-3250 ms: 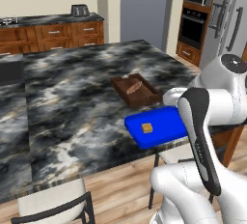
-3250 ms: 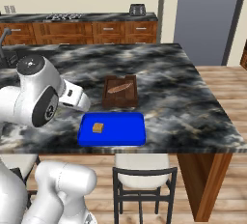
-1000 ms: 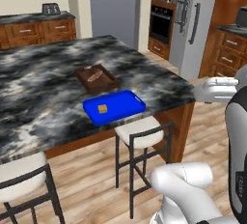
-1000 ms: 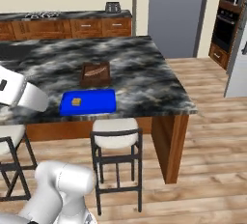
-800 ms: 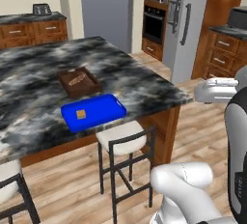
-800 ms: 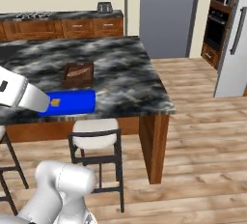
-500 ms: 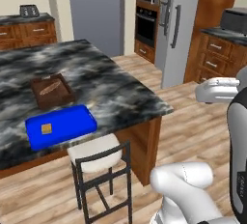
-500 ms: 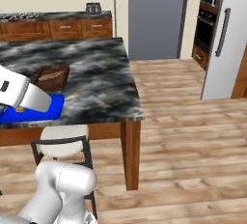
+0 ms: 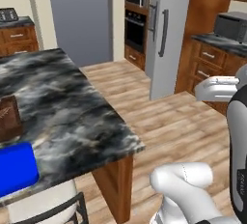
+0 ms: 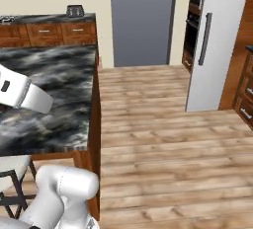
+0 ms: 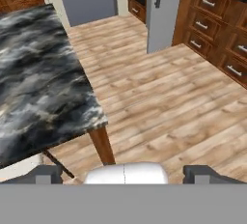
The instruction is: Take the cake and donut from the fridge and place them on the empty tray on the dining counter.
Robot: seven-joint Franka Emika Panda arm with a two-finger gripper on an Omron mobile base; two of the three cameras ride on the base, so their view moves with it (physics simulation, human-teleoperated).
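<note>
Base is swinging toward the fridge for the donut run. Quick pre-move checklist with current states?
1. Gripper open and empty: ok.
2. Fridge in view ahead: ok.
3. Fridge doors open: not ok, both look shut.
4. Wood floor between base and fridge free of obstacles: ok.
5. Blue tray on the dining counter: ok, at its near edge.
6. Cake on tray, donut location: cannot tell.

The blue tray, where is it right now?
The blue tray sits at the far left edge of the left base view, on the dining counter near its front edge, just in front of the brown wooden tray.
</note>
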